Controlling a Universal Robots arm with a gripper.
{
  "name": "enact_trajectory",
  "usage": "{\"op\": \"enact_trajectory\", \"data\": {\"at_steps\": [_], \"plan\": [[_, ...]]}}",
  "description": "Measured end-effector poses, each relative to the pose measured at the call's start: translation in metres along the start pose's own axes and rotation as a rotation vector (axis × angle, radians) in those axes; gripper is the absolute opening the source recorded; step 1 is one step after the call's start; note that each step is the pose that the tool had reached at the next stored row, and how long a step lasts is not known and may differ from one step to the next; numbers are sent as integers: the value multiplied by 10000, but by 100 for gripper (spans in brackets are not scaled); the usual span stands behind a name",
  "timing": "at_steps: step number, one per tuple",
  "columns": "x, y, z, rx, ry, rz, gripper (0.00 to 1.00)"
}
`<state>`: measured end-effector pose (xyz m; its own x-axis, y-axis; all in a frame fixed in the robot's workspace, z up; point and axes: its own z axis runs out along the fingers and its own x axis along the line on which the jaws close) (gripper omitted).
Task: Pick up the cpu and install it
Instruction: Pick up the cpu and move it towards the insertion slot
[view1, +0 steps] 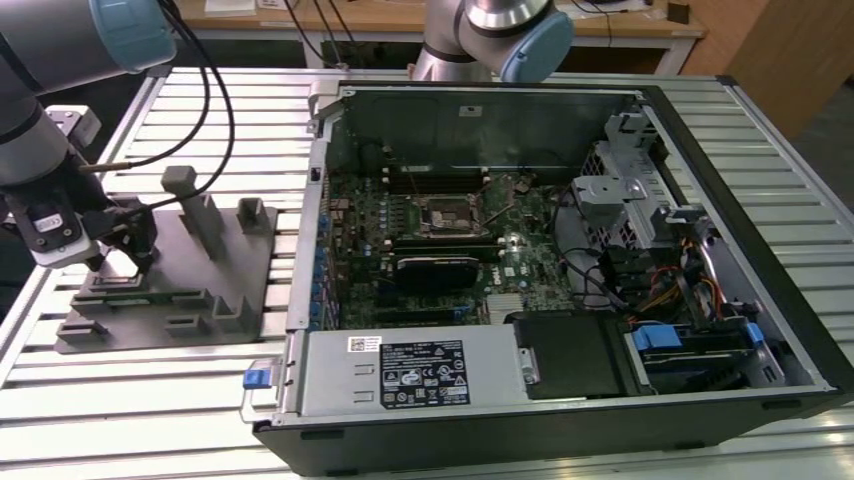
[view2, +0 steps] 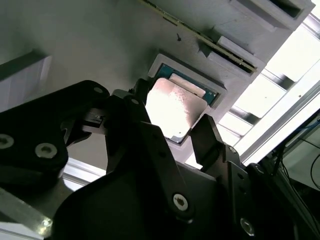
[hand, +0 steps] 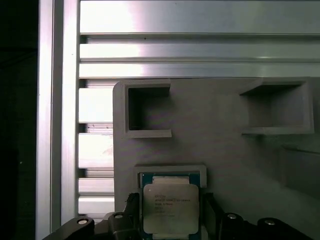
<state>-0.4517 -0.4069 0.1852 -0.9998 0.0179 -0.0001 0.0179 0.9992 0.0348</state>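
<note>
Barely begun: your gripper (hand: 171, 201) sits low on the tray (hand: 220, 150), fingers (view2: 207, 137) spread either side of the cpu (hand: 171, 212), not visibly clamped. The cpu lies flat in its recess, unlifted. In the exterior view, the tray is at nine o'clock from the case (view1: 707, 170); the socket (view1: 445, 212) looks unfilled, so pickup and install both remain.

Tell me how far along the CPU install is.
Done: the gripper is at the grey tray, right over the cpu. In hand: nothing lifted; the cpu lies in its recess, grasp unclear. Left: the lift and seating it in the motherboard socket.
</note>
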Motion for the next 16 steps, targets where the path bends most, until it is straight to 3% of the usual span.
{"op": "enact_trajectory", "data": {"at_steps": [10, 12, 13, 16], "plan": [[1, 1, -7, -3, -12, -8, 61], [2, 0, -10, 0, -9, -8, 60], [2, 1, -11, -1, -9, -8, 54], [2, 1, -16, -3, -9, -7, 53]]}}
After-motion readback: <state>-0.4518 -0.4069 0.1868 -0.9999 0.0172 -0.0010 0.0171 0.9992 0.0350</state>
